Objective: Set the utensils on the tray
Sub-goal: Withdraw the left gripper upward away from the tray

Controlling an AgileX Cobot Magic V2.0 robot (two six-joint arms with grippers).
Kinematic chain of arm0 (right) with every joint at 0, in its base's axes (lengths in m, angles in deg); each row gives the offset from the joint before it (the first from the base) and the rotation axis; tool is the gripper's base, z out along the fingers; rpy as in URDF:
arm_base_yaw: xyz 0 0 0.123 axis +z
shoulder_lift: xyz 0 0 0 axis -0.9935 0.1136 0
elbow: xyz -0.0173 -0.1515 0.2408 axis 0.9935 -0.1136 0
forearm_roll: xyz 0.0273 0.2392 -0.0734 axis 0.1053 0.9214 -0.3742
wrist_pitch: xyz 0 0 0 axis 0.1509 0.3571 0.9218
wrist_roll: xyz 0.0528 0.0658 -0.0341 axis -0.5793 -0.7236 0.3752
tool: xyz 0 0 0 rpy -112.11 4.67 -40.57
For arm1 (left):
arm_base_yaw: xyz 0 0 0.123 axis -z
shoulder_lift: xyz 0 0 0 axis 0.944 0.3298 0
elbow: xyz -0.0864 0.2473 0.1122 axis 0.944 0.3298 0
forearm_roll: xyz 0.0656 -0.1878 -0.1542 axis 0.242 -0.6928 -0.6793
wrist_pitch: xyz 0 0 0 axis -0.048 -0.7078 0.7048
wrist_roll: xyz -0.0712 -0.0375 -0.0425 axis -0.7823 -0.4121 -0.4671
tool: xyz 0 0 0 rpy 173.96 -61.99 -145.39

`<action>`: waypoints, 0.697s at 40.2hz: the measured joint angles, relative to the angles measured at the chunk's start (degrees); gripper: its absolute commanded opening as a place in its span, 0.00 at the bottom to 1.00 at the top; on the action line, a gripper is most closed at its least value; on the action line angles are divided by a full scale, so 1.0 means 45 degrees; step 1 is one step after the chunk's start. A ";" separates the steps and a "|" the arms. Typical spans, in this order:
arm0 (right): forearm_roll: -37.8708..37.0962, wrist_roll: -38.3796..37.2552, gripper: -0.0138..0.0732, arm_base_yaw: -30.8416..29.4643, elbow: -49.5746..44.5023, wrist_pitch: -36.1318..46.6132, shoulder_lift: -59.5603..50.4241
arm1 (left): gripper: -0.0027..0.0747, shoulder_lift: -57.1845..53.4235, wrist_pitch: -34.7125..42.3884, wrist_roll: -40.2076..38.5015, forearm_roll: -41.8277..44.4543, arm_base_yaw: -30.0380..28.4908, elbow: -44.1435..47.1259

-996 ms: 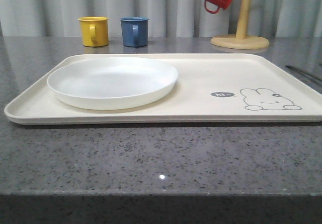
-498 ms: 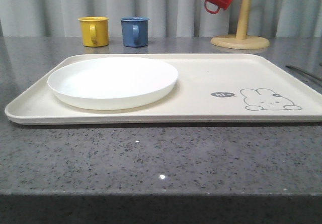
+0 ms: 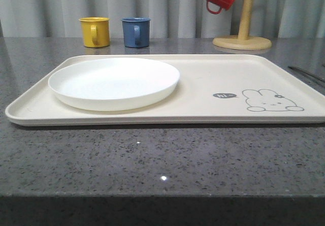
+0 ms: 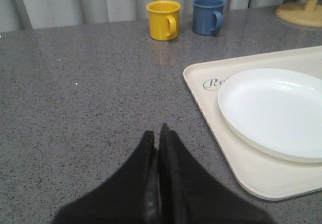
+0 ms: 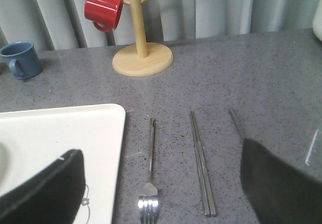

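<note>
My right gripper (image 5: 161, 194) hangs with its fingers spread wide and nothing between them, over the bare counter just right of the tray (image 5: 65, 133). Under it the utensils lie on the grey stone in a row: the fork (image 5: 149, 183) nearest the tray's edge, the chopsticks (image 5: 202, 166) beside it as a close pair, and a further slim handle, which I take for the spoon (image 5: 236, 122), mostly hidden behind my right finger. None of them is on the tray yet. My left gripper (image 4: 157, 153) is pinched closed on nothing, over the counter left of the tray, whose left half carries the white plate (image 3: 114, 82). I judge this the very start: the first pick is not yet made. Next I would bring the right gripper down on one piece, probably the fork, straddling its thin handle squarely, since flat metal on hard stone gives little to grip, then carry it to the free space by the rabbit drawing (image 3: 271, 100)
</note>
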 measured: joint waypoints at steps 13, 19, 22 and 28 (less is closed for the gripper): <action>0.0000 0.0000 0.90 0.0000 0.0000 0.0000 0.0000 | 0.01 -0.2871 0.0057 0.0000 0.0102 0.0000 0.0681; 0.0000 0.0000 0.90 0.0000 0.0000 0.0000 0.0000 | 0.01 -0.2897 0.0086 0.0000 0.0120 0.0000 0.0681; 0.0000 0.0000 0.90 0.0000 0.0000 0.0000 0.0000 | 0.01 -0.2897 0.0103 0.0000 0.0120 0.0000 0.0681; 0.0000 0.0000 0.90 0.0000 0.0000 0.0000 0.0000 | 0.01 -0.2897 0.0103 0.0000 0.0120 0.0000 0.0681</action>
